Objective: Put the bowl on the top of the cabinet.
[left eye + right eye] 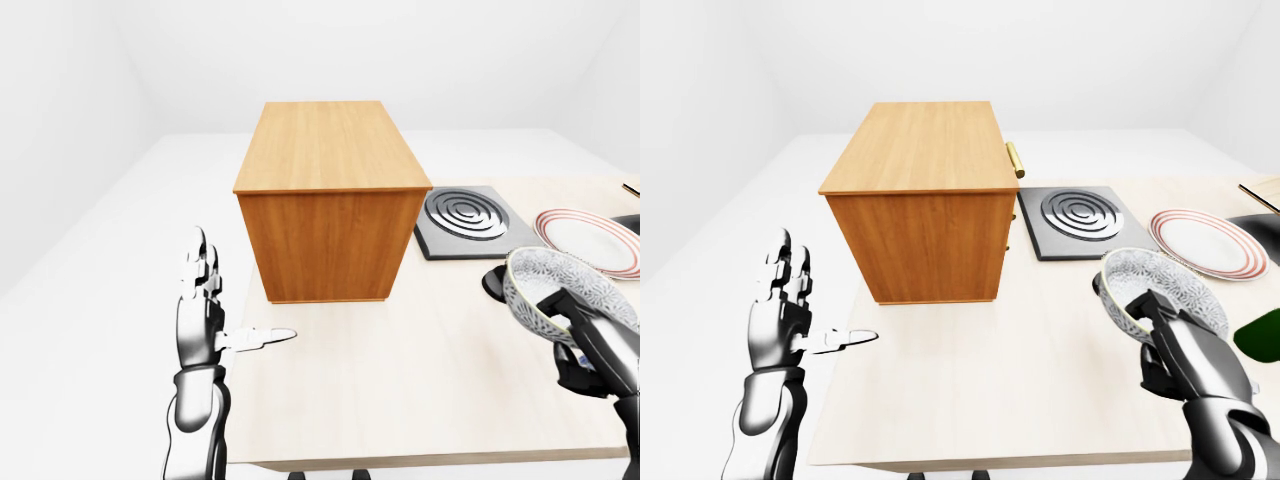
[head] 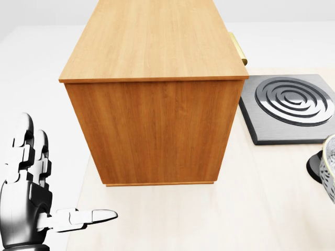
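No text, label, brand, number or sign can be read anywhere.

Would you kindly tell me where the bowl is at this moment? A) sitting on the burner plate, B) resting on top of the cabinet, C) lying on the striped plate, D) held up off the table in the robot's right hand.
D: the bowl is tilted and gripped at its rim by the right hand, above the table, to the right of the cabinet.
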Motion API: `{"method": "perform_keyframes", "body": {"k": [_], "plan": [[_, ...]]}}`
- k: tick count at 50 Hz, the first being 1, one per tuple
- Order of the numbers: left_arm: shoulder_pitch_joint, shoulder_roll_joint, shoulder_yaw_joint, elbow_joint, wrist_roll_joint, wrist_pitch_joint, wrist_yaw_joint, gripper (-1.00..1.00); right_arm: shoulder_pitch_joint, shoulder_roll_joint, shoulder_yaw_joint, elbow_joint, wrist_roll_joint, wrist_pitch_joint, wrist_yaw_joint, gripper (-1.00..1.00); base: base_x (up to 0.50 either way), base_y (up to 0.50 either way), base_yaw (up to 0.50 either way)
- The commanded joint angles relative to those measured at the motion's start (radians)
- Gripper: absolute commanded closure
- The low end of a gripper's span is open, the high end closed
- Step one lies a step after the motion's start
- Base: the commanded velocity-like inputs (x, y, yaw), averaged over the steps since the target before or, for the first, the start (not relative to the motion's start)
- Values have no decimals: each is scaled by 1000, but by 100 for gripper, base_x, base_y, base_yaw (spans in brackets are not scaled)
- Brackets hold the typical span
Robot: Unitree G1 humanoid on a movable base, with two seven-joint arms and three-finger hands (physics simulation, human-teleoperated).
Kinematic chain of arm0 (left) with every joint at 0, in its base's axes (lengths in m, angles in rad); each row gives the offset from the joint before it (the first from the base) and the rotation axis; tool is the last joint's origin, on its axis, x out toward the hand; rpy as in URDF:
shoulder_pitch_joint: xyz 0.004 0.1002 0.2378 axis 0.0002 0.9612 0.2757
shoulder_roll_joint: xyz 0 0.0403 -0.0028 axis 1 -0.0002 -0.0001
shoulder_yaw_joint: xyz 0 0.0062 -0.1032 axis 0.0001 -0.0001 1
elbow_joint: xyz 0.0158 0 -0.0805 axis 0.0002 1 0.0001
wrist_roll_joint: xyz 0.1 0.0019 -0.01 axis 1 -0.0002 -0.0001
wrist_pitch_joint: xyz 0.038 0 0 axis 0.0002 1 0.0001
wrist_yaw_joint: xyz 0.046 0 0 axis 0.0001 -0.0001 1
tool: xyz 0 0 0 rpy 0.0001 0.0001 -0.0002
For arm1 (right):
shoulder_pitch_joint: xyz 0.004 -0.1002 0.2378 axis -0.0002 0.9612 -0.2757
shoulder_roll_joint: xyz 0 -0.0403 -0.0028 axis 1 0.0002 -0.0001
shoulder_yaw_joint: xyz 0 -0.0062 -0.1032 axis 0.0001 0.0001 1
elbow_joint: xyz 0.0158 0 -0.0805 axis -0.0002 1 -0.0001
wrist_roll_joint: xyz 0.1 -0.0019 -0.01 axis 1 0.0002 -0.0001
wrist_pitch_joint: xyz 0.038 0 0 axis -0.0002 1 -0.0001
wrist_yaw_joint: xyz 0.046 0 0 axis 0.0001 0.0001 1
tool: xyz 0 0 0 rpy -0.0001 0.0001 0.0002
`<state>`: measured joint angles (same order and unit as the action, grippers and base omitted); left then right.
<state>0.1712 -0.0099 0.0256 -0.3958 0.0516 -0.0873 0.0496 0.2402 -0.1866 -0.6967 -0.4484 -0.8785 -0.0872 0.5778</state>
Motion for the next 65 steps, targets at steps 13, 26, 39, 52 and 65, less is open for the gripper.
{"method": "perform_keyframes", "body": {"k": [13,26,39,52,65], "plan": [[5,0,-5,-4,-2,0,-4,-100,-369,-311,56,-5,-16,0,120,100,0,0,0],[0,1,-7,9,-1,0,-6,-100,-934,-609,390,689,-74,55,-51,100,0,0,0],[-3,1,-8,8,-4,0,-6,-100,-1570,-584,636,1623,-270,0,-411,100,0,0,0],[-13,2,-3,21,-11,0,-5,-100,-1785,-521,694,1762,-408,0,-469,100,0,0,0],[-22,2,2,19,-18,0,-3,-100,-1934,-372,697,1778,-491,0,-483,100,0,0,0]]}}
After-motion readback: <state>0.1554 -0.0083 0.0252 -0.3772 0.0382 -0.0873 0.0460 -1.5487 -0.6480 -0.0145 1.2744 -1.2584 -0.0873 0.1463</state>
